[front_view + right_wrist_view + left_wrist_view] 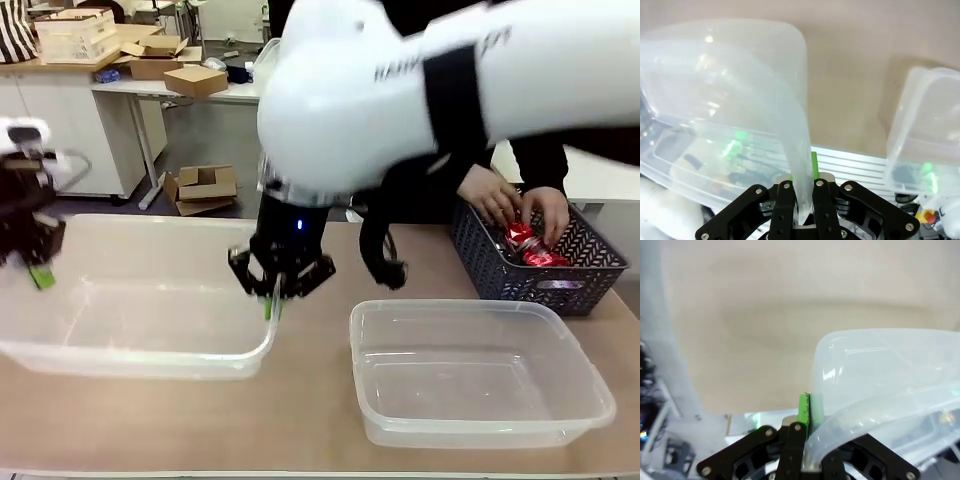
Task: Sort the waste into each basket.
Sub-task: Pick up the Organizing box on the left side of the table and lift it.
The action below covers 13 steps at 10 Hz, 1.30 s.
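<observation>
Now at the far left we see our left claw (38, 272). It is pinched tight on the left rim of the left tub (140, 362). In the left wrist view its green pad presses flat on the clear wall, and the rim runs between the two fingers.

Next, near the middle, our right claw (272, 298) is pinched tight too, on the right rim of the same tub. So both claws grip one tub, one at each end. We cannot tell if it sits on the table (310, 410) or hangs just over it.

Just to the right, near it but not touching, the right tub (470, 432) sits flat on the table.

At the far right, behind that tub, a grey basket (590, 275) with holes in its walls stands on the table. Red cans (528, 248) lie inside it. A person's hands (548, 212) reach down into the basket, right at the cans.
</observation>
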### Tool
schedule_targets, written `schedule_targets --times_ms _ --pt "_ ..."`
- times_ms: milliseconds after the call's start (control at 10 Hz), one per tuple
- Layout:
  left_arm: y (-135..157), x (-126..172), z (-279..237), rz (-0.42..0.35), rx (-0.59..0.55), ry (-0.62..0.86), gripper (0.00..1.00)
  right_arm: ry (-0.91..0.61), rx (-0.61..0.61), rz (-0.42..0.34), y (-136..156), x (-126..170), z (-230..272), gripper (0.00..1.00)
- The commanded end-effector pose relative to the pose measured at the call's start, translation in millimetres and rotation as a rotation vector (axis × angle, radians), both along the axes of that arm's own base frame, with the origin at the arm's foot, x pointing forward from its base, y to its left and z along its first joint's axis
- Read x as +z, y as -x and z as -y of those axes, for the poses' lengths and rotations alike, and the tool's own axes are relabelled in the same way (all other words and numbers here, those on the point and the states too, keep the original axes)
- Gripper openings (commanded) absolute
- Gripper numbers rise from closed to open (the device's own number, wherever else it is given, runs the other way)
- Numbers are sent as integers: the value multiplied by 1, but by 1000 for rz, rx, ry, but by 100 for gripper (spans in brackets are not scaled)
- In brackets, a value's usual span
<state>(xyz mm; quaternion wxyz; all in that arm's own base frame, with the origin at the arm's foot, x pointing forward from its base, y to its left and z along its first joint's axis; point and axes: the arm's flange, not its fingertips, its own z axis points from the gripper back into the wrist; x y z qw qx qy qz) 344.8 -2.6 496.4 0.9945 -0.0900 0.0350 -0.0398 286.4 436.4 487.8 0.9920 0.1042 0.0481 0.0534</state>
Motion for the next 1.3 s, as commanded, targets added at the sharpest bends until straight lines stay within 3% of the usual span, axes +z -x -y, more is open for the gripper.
schedule_targets --times_ms 0,100,200,500,600,700,900,1100,1200 --pt "-32 64 -28 105 96 -99 0 93 -51 -54 0 32 27 0" --pt "-36 81 -31 72 69 -83 0 80 -77 -32 -3 42 35 0" --pt "-5 44 3 47 12 -7 0 -11 -25 13 -1 31 3 0" --pt "-5 44 3 47 12 -7 0 -11 -25 13 -1 31 3 0" --pt "-5 44 3 47 12 -7 0 -17 -41 14 -6 42 2 6" --pt "-7 41 7 13 1 -11 3 -18 -102 -37 -7 48 34 4" --pt "-33 40 48 -52 -41 85 3 49 -115 17 -20 63 84 4" --pt "-60 52 98 -95 -116 174 3 61 -100 -8 -26 69 125 4" --pt "-73 59 125 -91 -154 150 3 83 -129 -34 -24 64 149 4"
